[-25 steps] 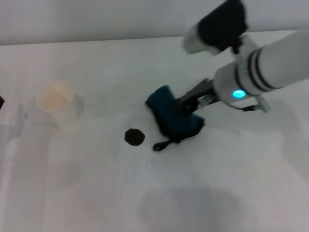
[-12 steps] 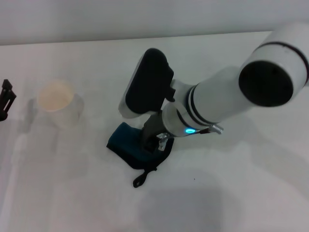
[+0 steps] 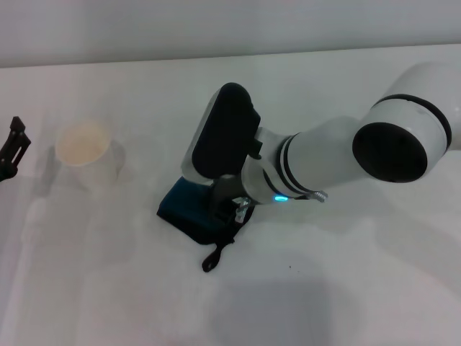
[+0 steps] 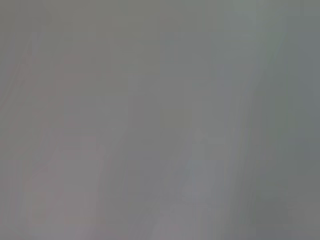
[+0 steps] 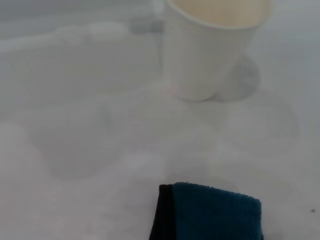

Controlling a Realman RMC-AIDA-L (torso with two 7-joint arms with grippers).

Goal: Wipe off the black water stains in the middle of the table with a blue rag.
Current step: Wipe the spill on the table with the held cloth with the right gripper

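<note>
Blue rag [image 3: 189,211]: soft terry cloth, bunched, black loop tag trailing, lying mid-surface [image 3: 346,288] under the right claw [image 3: 229,210], which is clamped on it. No legible markings. Opaque white cup [image 3: 85,153] stands upright, well apart. Left claw [image 3: 11,144] at the edge; fingers wide open.

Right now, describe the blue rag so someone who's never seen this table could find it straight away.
On the wide white table, look near the middle, just under the right arm's wrist, where the right gripper presses down. The blue rag is a bunched teal cloth trailing a small black loop tag, lying nearer the robot than the pale cup; it's the only dark, soft thing there.
</note>
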